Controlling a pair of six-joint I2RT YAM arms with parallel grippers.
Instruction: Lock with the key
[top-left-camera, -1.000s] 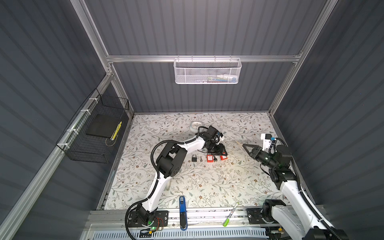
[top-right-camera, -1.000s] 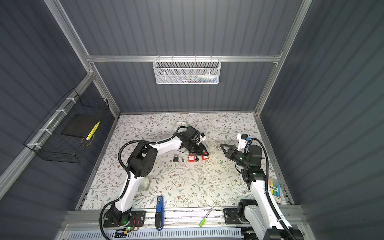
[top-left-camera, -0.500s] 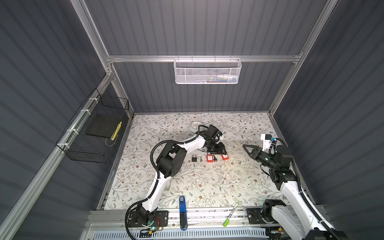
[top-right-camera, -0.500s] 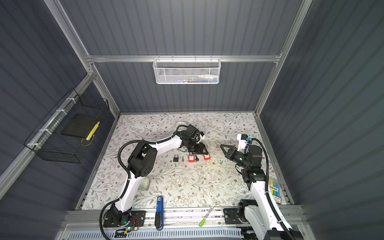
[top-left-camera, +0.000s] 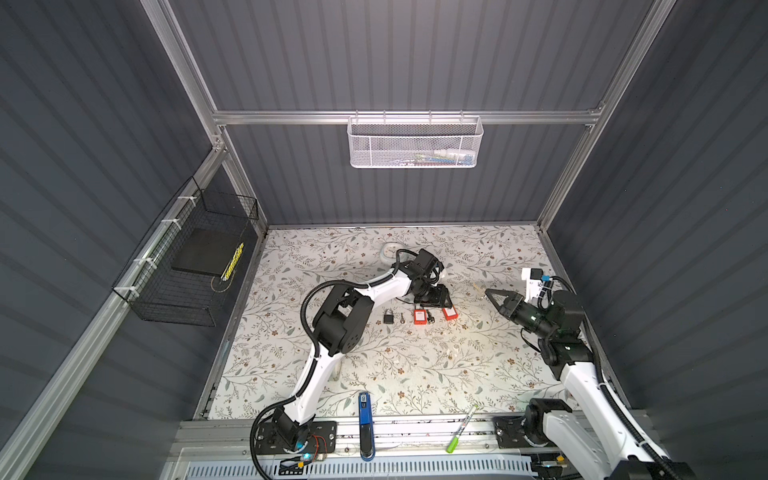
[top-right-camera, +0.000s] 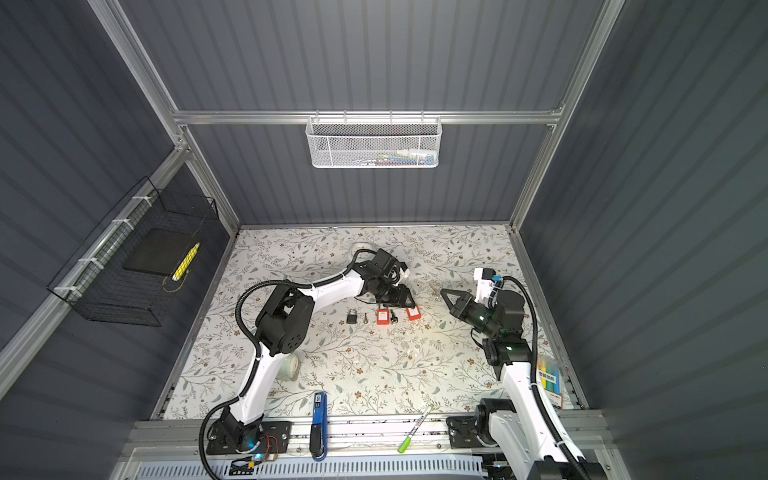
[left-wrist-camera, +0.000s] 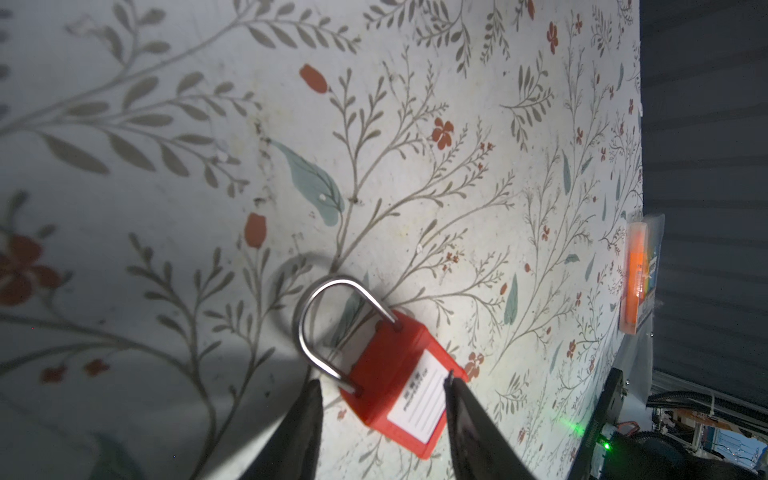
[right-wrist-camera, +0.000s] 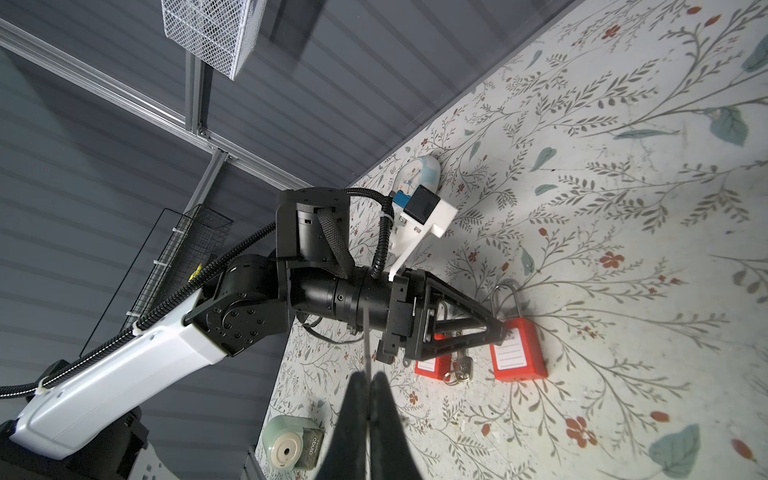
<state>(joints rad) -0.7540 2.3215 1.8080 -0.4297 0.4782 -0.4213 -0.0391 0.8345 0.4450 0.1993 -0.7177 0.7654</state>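
A: Layout, left to right?
B: The black padlock (top-left-camera: 388, 318) lies on the floral mat (top-left-camera: 332, 266), with a small key (top-left-camera: 402, 319) just beside it. Next comes a red padlock (top-left-camera: 420, 316) with a key bunch (right-wrist-camera: 459, 368) beside it, then the second red padlock (left-wrist-camera: 395, 374).
A: Left gripper?
B: The left gripper (left-wrist-camera: 381, 380) sits low over the second red padlock. Its fingers (left-wrist-camera: 305, 415) are spread, one each side of the body. One tip meets the body's corner; the other stands off the shackle (left-wrist-camera: 328, 299). No clamp.
A: Right?
B: The right gripper (top-left-camera: 489, 293) hangs apart, right of the locks. Its fingers pinch a thin metal strip (right-wrist-camera: 366, 340), seen edge-on. Cannot tell whether it's a key.
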